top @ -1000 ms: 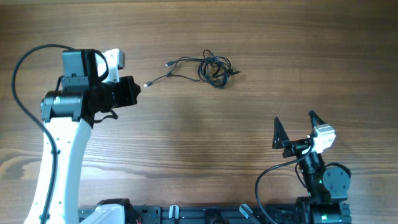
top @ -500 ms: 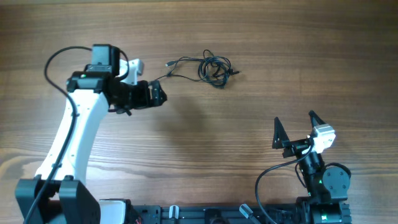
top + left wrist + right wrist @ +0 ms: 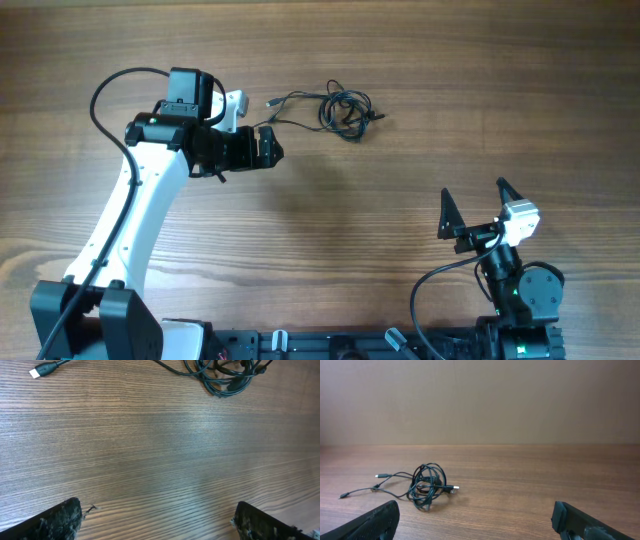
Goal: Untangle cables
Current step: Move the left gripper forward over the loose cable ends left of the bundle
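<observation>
Two claws: left claw (image 3: 272, 148) wide, empty | right claw (image 3: 474, 190) wide, empty | cables (image 3: 343, 110) bunched on table (image 3: 420, 60), near left claw

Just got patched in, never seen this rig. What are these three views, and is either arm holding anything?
Two robot arms work at a wooden table. The overhead view shows both: the left gripper is stretched out close to the cables, a small bunch of thin black wires; the right gripper sits back near its base. The other two views come from wrist cameras; the dark shapes in their bottom corners are that arm's own fingers. The left wrist looks down at bare wood, with a silvery plug tip at the top; the right wrist sees the bunch from across the table. Both grippers are open, holding nothing.
</observation>
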